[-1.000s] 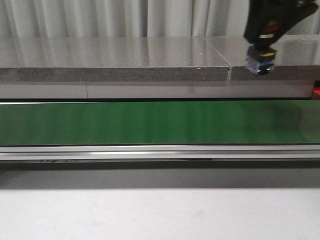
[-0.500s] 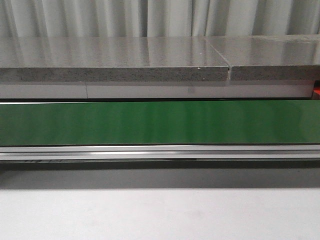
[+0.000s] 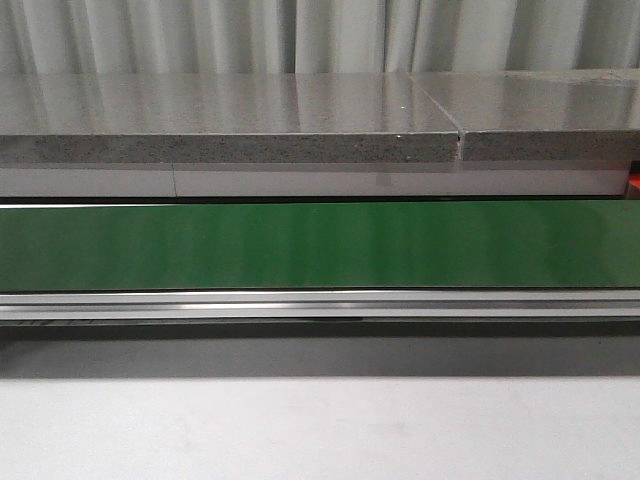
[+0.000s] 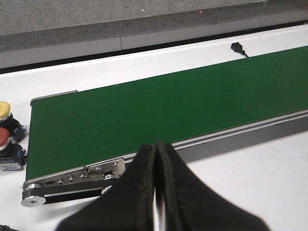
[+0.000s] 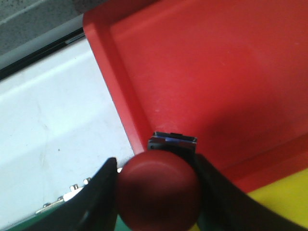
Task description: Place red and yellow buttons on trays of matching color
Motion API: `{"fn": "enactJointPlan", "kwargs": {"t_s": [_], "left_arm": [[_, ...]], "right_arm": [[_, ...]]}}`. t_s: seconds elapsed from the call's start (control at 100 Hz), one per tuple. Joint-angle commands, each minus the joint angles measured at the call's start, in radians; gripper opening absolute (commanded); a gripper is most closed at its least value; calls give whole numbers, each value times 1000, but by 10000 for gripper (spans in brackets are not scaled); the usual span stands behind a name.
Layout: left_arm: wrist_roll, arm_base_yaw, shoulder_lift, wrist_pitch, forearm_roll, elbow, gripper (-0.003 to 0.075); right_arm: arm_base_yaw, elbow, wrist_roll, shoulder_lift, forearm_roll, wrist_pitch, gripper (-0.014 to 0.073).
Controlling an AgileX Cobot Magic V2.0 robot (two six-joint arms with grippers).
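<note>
At the far left, beside the roller end of the green conveyor belt [image 4: 159, 108], two push buttons stand on the white table [image 4: 250, 178]: a yellow button [image 4: 6, 111] and, just beside it, a red button on the table [image 4: 6, 147], both upright and touching nothing but the tabletop. The left gripper [image 4: 156, 192] hangs above the near edge of the belt frame with its two black fingers pressed flat together, nothing between them. In the front view the belt runs the full width of the scene below a grey stone ledge [image 3: 230, 120], with pale curtains [image 3: 300, 35] behind; neither arm shows there. Farther right, the right gripper [image 5: 156, 190] is clamped on a second red button [image 5: 158, 195], its fingers [image 5: 103, 192] touching either side of the round red cap, with the button's dark body visible just beyond the cap. This held button hangs over the rim of the red tray [image 5: 211, 67], near the tray's corner. A strip of the yellow tray [image 5: 284, 202] shows just beside the red one.
</note>
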Motion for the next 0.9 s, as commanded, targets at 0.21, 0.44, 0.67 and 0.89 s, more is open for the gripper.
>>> {"fn": "enactJointPlan", "kwargs": {"t_s": [0.21, 0.44, 0.67, 0.89], "left_arm": [[-7, -6, 8, -77, -17, -27, -21], [-7, -6, 8, -77, -17, -27, -21], [-7, -6, 8, -77, -17, -27, -21], [-7, -6, 8, -77, -17, -27, -21]], "right_arm": [[-6, -125, 16, 97, 12, -87, 123], [-6, -206, 16, 210, 64, -91, 123], [-6, -233, 15, 266, 95, -74, 179], [-6, -233, 11, 267, 95, -82, 549]]}}
